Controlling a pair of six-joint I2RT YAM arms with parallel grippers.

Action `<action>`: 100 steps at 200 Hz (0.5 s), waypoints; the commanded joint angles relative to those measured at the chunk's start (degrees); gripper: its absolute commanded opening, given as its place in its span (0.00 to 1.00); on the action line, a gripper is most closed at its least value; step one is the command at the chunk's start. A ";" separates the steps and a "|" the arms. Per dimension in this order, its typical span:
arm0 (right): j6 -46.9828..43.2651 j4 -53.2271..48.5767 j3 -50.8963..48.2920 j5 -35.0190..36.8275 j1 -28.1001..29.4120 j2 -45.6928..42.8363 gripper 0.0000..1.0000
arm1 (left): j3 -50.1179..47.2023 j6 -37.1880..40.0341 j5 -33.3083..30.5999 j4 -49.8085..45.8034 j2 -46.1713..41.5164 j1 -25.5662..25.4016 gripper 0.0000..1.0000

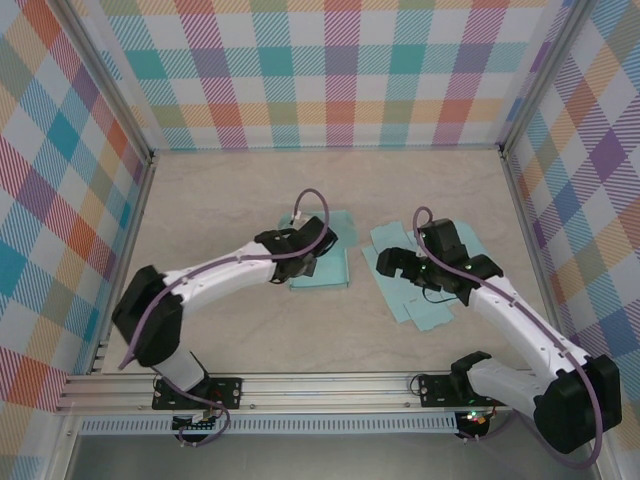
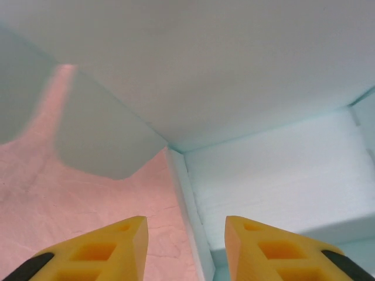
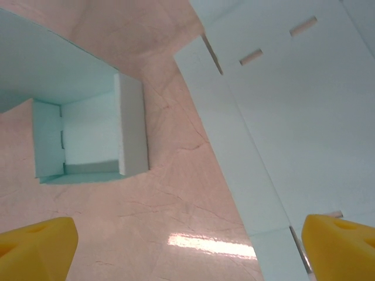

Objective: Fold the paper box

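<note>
Two pale teal paper pieces lie mid-table. The left one, a partly folded box (image 1: 330, 262), has raised walls; in the left wrist view a large panel (image 2: 234, 70) rises close ahead, a rounded flap (image 2: 99, 134) hangs at left, and a wall edge (image 2: 187, 199) runs between my fingers. My left gripper (image 1: 308, 256) (image 2: 186, 240) is open astride that wall edge. The right piece is a flat slotted sheet (image 1: 418, 295) (image 3: 293, 111). My right gripper (image 1: 393, 262) (image 3: 187, 237) hovers wide open over bare table at the sheet's left edge, with the folded box (image 3: 88, 134) ahead at left.
The beige marbled table (image 1: 220, 200) is enclosed by checked walls (image 1: 320, 70) at the back and both sides. An aluminium rail (image 1: 320, 385) runs along the near edge by the arm bases.
</note>
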 commanded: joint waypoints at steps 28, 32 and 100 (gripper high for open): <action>-10.85 6.10 6.87 -2.11 0.36 3.86 0.93 | -11.77 6.45 3.44 13.09 -18.46 5.69 0.46; -11.34 6.52 7.43 -2.37 0.41 4.63 0.93 | -12.98 6.93 5.37 14.37 -19.38 7.13 0.47; -17.62 9.68 17.73 -6.22 0.38 18.78 0.86 | -22.80 10.75 26.84 32.76 -20.38 19.79 0.46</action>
